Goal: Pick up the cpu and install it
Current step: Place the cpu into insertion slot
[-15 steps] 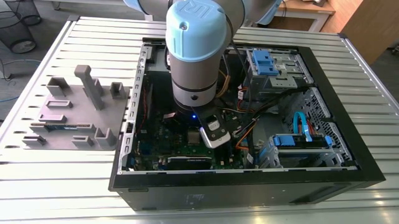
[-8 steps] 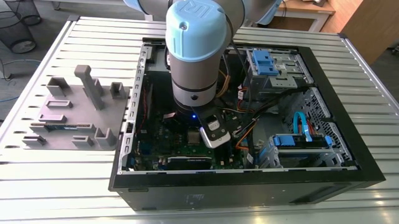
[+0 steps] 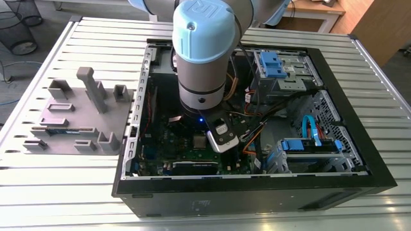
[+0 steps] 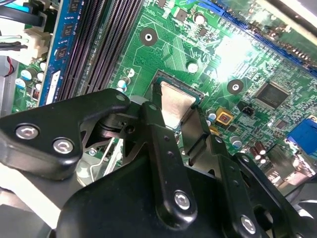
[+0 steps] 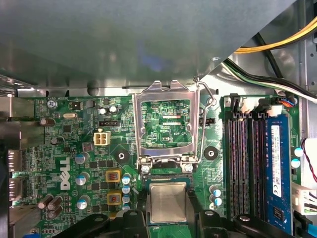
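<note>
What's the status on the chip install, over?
Claw shut on chip. Chip down at socket. Cover flipped open, off the socket.

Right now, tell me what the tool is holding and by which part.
The tool holds the cpu by two opposite side edges, shiny metal top facing up, at the open socket.

Even room light, white glare on green board point(image 4: 237, 47), shadowed case point(image 3: 257, 195) interior
</note>
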Controlling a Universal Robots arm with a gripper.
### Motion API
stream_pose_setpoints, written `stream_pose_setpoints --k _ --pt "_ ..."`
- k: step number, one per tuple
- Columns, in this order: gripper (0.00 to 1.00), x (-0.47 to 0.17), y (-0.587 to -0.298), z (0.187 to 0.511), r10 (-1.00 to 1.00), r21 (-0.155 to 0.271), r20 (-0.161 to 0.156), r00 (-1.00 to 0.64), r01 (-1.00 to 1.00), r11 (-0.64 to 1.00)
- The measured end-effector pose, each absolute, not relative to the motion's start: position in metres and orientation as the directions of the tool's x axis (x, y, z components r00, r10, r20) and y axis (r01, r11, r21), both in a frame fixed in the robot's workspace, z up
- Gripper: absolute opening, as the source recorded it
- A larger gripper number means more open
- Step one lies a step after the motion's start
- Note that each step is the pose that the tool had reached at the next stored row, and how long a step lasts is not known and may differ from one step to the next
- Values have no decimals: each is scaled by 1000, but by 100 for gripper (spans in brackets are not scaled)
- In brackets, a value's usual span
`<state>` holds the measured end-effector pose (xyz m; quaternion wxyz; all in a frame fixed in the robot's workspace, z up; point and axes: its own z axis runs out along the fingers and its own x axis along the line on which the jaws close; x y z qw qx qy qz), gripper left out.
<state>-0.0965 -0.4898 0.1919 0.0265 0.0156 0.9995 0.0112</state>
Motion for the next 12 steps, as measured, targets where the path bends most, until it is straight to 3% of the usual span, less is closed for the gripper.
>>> stream_pose_setpoints --k 12 --pt "40 -96 -490 192 32 24 -53 -998 30 999"
